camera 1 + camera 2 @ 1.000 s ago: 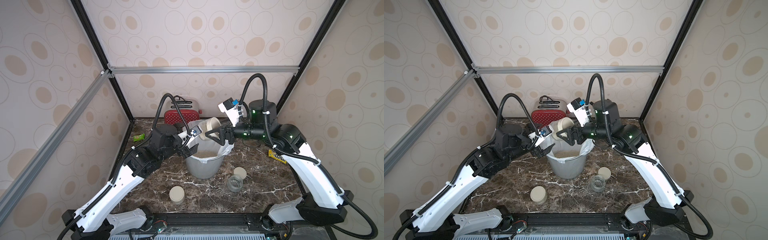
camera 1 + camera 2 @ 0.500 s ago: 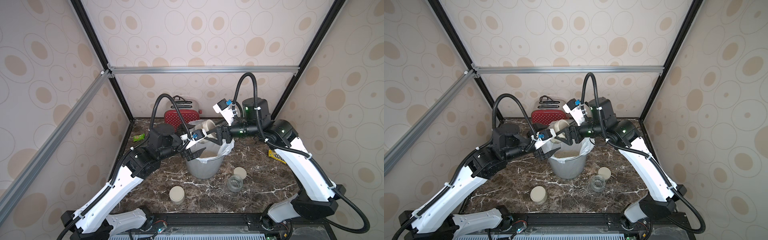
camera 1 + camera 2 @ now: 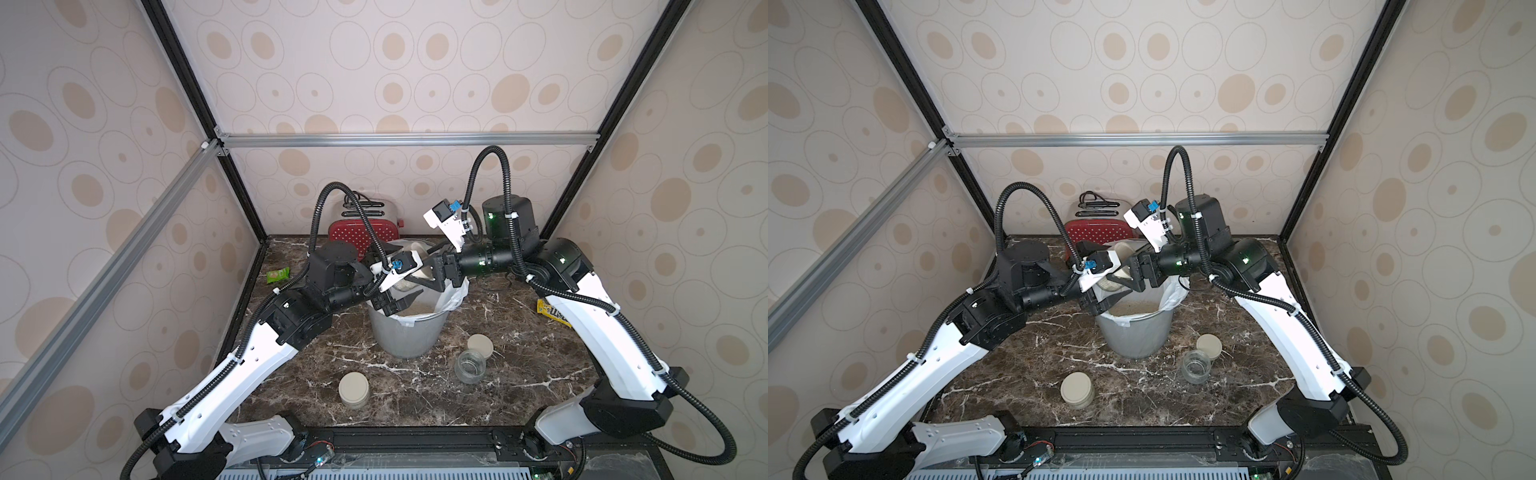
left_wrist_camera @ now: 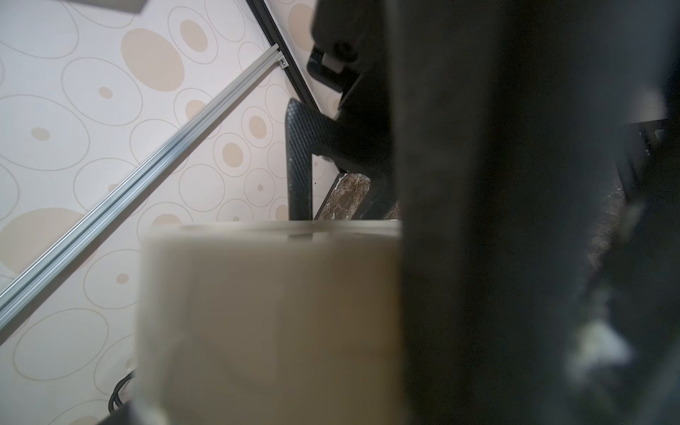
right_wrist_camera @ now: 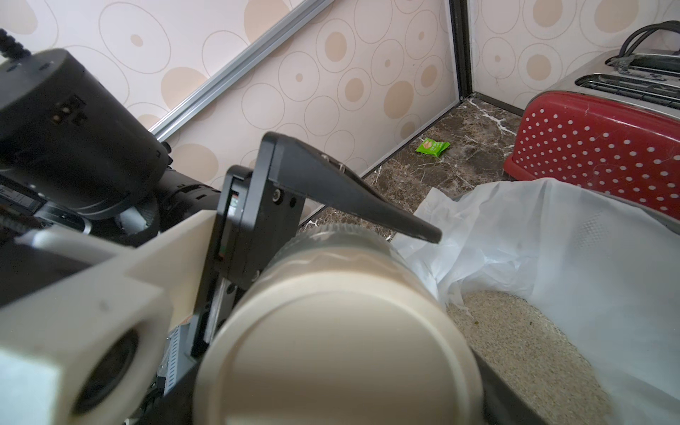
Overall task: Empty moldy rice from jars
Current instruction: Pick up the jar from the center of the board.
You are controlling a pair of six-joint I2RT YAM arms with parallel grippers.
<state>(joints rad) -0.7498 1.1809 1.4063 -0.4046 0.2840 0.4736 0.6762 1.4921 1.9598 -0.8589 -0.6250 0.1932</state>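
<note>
Above the grey bin (image 3: 405, 343), the right hand (image 3: 420, 266) grips a lidded jar (image 5: 331, 342) tilted sideways; the left hand (image 3: 405, 274) stands wide open around its glass end. Moldy rice (image 5: 515, 342) lies inside the bin. An open jar (image 3: 469, 365) stands on the table (image 3: 519, 374) in front of the bin.

Left arm (image 3: 257, 357) and right arm (image 3: 602, 336) extend forward and inward, with the wrists near horizontal and the grippers facing each other. Left gripper (image 3: 406, 274): jaws spread wide. Right gripper (image 3: 1118, 266): jaws clamped on a lidded jar (image 5: 331, 342).
</note>
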